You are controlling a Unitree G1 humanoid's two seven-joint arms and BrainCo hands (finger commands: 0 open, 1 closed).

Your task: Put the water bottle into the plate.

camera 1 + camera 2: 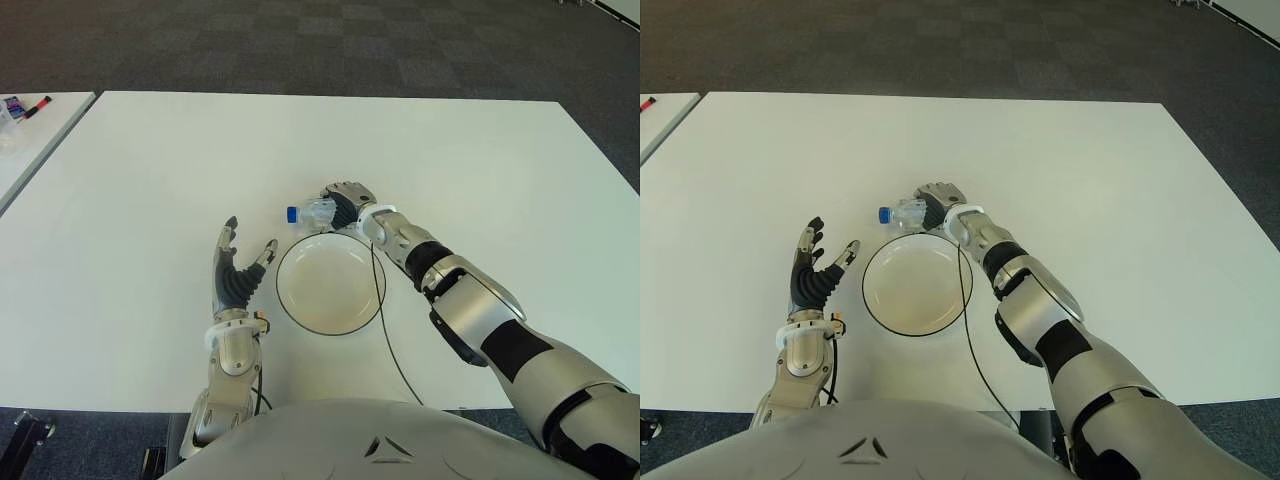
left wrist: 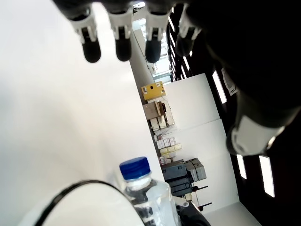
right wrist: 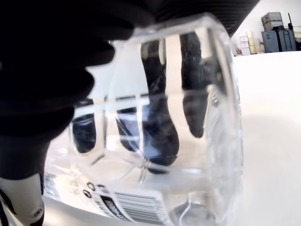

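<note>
White table (image 1: 150, 180), dark checkered carpet (image 1: 300, 40)

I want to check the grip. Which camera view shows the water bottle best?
The left eye view: the whole water bottle lies on its side in the right hand, beside the plate. The right eye view shows the same. The left wrist view shows only the cap end; the right wrist view, only clear plastic close up.

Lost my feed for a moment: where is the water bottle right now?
The water bottle lies on its side in the right hand, at the far rim of the plate, blue cap toward the robot's left. The left hand shows left of the plate.
</note>
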